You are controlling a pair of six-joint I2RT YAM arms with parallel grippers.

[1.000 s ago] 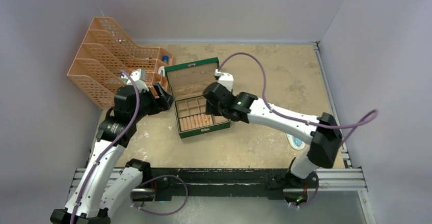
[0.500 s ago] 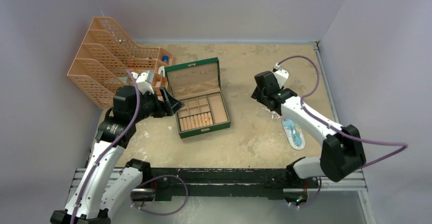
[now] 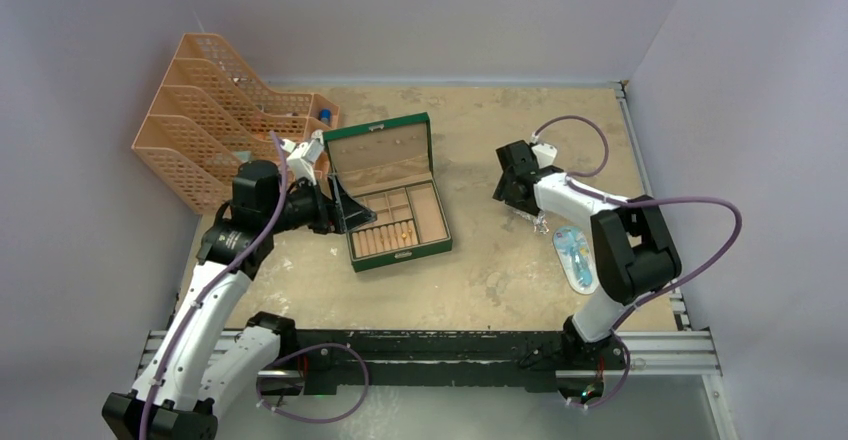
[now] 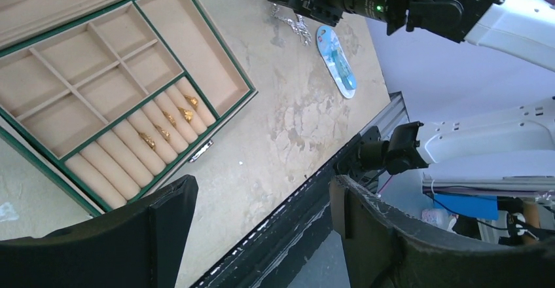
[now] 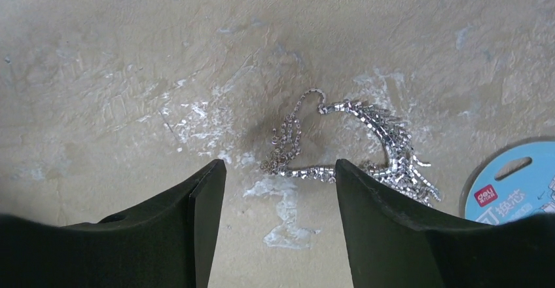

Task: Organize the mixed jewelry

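Observation:
The mixed jewelry lies in two places. Several tiny gold rings (image 4: 173, 121) sit in the roll slots of the open green box (image 3: 400, 260), seen as an orange speck (image 3: 403, 230) from above. A silvery chain tangle (image 5: 353, 147) lies on the table right of the box (image 3: 540, 222). My right gripper (image 5: 278, 167) hovers open just short of the tangle, touching nothing. My left gripper (image 4: 262, 186) is open and empty, beside the box's left edge (image 3: 345, 205).
A light-blue oval packet (image 3: 577, 258) lies just right of the chain tangle. An orange mesh file rack (image 3: 215, 110) stands at the back left, behind my left arm. The box lid stands upright at the box's far side.
My right arm swung from over the box to the right side of the table, down to the chain tangle, and its jaws widened. My left gripper edged right toward the box.

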